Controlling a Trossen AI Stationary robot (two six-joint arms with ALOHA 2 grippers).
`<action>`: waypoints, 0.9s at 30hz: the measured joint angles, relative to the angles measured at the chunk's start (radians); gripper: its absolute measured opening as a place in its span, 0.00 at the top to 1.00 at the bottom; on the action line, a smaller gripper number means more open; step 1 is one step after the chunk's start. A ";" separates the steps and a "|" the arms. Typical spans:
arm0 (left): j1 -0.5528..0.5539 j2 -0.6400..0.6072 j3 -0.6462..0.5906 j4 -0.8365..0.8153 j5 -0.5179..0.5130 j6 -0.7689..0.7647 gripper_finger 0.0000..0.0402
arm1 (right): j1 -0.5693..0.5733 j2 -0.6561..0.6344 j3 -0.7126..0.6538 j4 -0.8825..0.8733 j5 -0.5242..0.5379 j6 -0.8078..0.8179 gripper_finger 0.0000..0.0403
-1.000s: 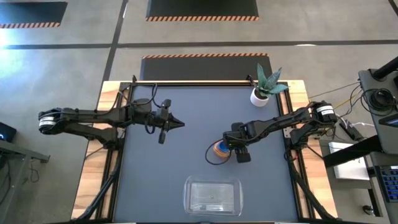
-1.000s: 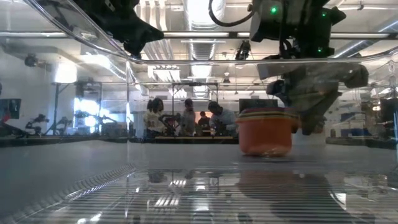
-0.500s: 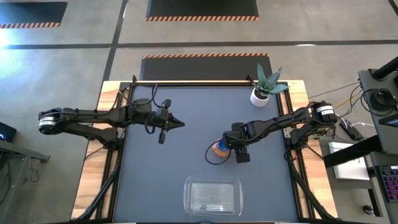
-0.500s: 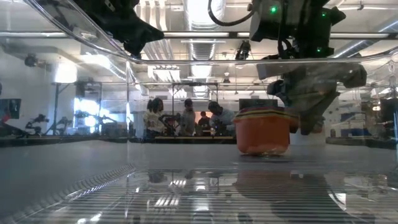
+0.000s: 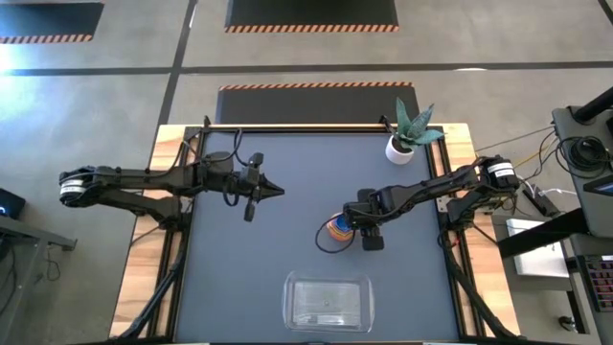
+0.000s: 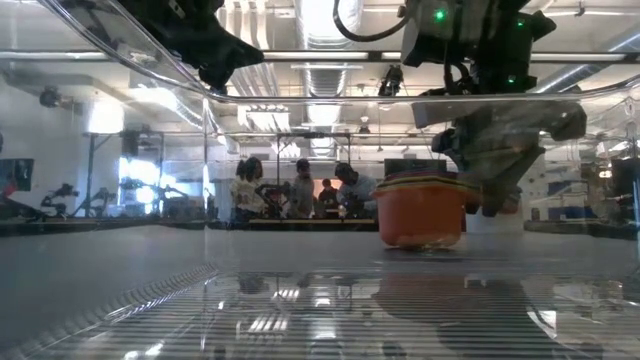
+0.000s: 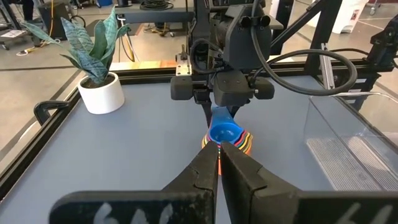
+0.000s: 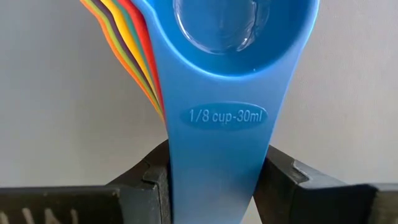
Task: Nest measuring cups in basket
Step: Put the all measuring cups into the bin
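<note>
The right arm reaches from the right side toward the middle of the worktop (image 5: 239,278). The basket (image 5: 329,302) stands near the front edge, apart from the arm. The right end effector (image 5: 356,228) clamps the handles of the nested measuring cups (image 5: 338,228). The left end effector (image 5: 276,191) hangs closed and empty at left.

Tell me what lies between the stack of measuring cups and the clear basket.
Nothing: in the high view, only bare dark table separates the nested measuring cups, held by the right gripper, from the basket.
</note>
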 joint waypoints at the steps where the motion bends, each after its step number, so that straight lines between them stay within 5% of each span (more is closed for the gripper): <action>1: 0.000 0.000 0.000 0.000 0.000 0.000 1.00 | 0.000 0.000 0.000 0.000 0.000 0.004 0.63; 27: 0.000 0.000 0.000 -0.001 0.000 0.000 1.00 | 0.000 -0.010 0.000 0.054 -0.081 0.095 0.27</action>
